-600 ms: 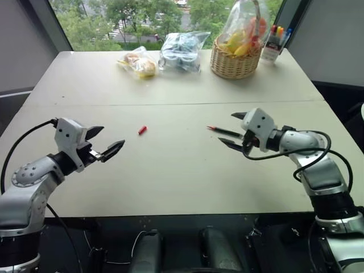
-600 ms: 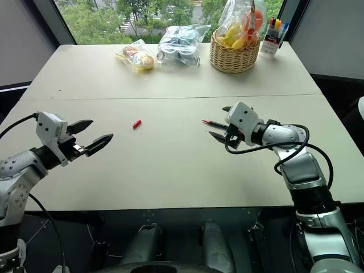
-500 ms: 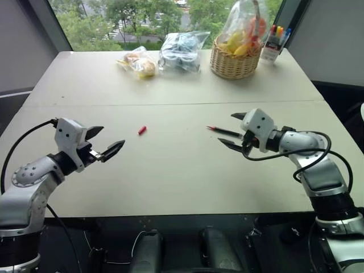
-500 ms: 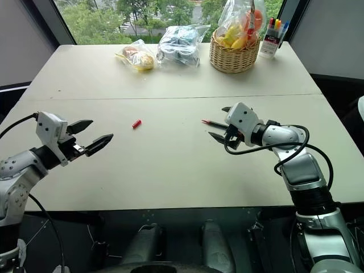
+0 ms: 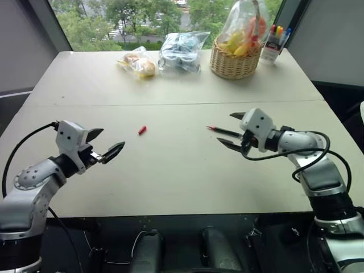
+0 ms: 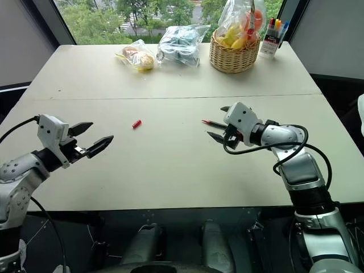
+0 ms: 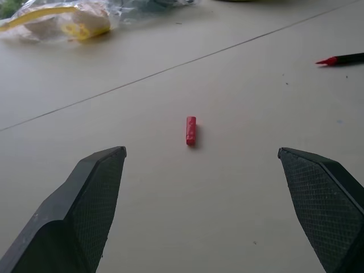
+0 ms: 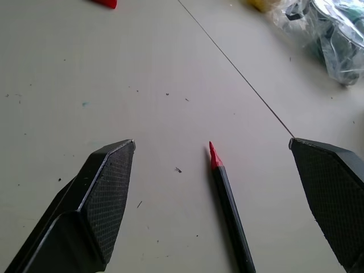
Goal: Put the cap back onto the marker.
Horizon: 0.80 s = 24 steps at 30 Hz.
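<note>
Little has changed since the earlier frames: only a slight shift of the left gripper (image 5: 104,144) is seen, and cap and marker lie as before. Both sets of fingers are spread wide and nothing is held. The cap (image 5: 142,130) lies loose on the table (image 5: 170,170), left of the marker (image 5: 224,131), well apart from it. The marker's red tip is turned toward the cap, and its barrel runs between the right gripper's (image 5: 232,130) fingers (image 8: 105,199).
</note>
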Each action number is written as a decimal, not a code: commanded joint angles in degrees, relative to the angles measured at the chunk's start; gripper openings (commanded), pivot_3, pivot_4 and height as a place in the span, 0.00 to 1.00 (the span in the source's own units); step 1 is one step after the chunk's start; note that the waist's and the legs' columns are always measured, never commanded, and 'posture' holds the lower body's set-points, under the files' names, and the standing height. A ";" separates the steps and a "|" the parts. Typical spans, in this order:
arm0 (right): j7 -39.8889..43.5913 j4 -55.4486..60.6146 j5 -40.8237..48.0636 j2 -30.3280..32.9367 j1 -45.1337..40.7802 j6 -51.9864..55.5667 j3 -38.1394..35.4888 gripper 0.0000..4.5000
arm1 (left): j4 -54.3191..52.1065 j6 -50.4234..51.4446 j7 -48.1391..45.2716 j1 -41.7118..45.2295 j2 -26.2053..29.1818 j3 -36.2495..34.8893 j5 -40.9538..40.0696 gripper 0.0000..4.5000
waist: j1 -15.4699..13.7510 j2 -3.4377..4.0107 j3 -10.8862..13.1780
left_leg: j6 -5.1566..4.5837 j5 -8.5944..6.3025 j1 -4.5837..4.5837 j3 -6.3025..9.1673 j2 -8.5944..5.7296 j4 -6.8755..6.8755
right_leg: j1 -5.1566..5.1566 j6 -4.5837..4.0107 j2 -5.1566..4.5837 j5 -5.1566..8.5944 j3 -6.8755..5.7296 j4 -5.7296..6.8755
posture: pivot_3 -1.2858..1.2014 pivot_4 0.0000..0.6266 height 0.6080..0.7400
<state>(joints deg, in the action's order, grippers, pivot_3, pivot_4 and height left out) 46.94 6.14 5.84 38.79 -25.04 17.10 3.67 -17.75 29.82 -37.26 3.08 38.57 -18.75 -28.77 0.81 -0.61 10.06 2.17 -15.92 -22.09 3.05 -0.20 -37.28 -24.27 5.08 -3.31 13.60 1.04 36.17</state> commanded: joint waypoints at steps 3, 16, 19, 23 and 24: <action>-0.42 2.09 0.77 -0.61 -0.61 0.14 -0.70 0.99 | -1.62 -0.11 0.49 0.47 0.41 -0.77 -0.25 0.99 | -0.01 0.00 0.00 | 0.00 0.00 0.00 0.00 0.00 0.00 | 0.00 0.00 0.00 0.00 0.00 0.00 | 0.52 0.24 1.00; -0.82 3.17 0.85 -0.91 0.53 1.20 -0.83 0.99 | -0.34 0.48 0.77 1.72 0.19 0.19 0.45 0.99 | -0.01 0.00 0.00 | 0.00 0.00 0.00 0.00 0.00 -0.02 | 0.00 0.00 0.00 0.00 0.00 0.01 | 0.52 0.24 1.00; -1.24 3.06 0.64 -1.30 0.61 1.43 -0.56 0.99 | 3.67 -1.03 0.50 4.18 -1.17 2.51 1.72 0.99 | -0.08 0.00 0.00 | 0.00 0.00 0.01 -0.01 0.00 -0.02 | 0.00 0.00 0.00 0.00 0.00 0.02 | 0.52 0.24 1.00; -2.00 4.33 0.28 -1.84 1.45 1.96 -0.35 0.99 | 13.51 -5.28 -1.98 10.16 -2.94 7.22 5.06 0.99 | -0.21 0.00 0.00 | 0.00 0.00 0.01 0.00 -0.03 -0.09 | 0.04 0.01 0.00 -0.01 -0.02 0.05 | 0.52 0.24 1.00; -2.38 4.76 0.15 -1.93 1.77 2.12 -0.42 0.99 | 16.30 -6.31 -2.67 12.03 -3.41 8.25 5.71 0.99 | -0.23 0.00 0.00 | 0.00 0.00 0.00 0.01 -0.02 -0.11 | 0.04 0.01 0.01 -0.01 -0.02 0.05 | 0.52 0.24 1.00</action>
<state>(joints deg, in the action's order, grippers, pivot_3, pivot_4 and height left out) 45.27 8.20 5.82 36.97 -23.07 19.30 4.00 -3.77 26.30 -38.77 12.78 35.16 -11.20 -24.31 0.58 -0.61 10.06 2.17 -15.92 -22.09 3.05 -0.23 -37.40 -24.23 5.09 -3.31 13.59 1.01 36.22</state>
